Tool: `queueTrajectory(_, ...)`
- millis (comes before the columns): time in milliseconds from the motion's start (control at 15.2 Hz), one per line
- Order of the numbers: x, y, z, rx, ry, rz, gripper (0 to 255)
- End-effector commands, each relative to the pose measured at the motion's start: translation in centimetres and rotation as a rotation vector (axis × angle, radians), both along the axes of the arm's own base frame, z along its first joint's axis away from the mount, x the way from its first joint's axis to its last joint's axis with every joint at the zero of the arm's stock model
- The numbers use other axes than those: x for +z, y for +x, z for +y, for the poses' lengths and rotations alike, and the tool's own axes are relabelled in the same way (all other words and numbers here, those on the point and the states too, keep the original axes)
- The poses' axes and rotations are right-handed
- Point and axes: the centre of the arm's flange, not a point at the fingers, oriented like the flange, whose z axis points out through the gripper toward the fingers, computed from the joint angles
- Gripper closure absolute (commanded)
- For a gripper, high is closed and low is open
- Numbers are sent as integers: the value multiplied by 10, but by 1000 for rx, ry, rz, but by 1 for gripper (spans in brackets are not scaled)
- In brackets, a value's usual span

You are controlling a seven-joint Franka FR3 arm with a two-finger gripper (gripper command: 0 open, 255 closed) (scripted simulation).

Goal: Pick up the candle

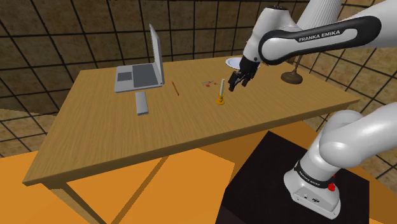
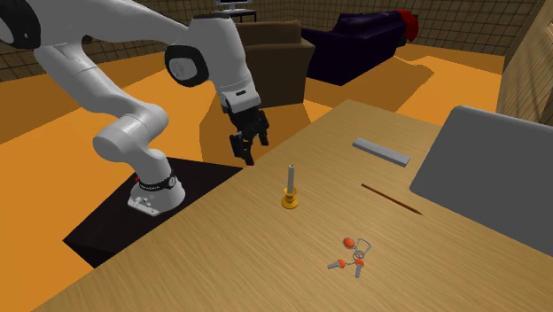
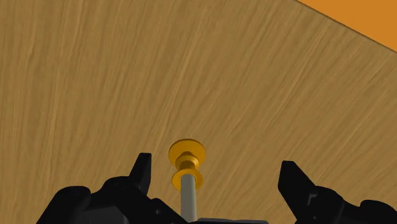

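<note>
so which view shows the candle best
The second exterior view: the whole candle stands upright in its gold holder on the table, nothing in front. The shoulder view shows it smaller, close beside the end effector. The wrist view looks down its length, foreshortened, between the open fingers.

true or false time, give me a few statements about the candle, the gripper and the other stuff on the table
1. The grey candle in its gold holder stands upright on the wooden table. True.
2. The black two-finger gripper is shut on the candle. False: its fingers stand apart, either side of the candle, not touching it.
3. The grey laptop is closed. False: its lid is raised.
4. A thin brown stick lies between the laptop and the candle. True.
</note>
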Motion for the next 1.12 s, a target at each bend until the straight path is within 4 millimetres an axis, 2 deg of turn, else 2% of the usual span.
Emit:
queueTrajectory(0, -15, 15, -7, -4, -4, -49, 0)
queueTrajectory(462, -64, 69, -29, -16, -16, -194, 0)
queueTrajectory(924, -101, 69, -29, -16, -16, -194, 0)
queueTrajectory(1056, -104, 69, -29, -16, -16, -194, 0)
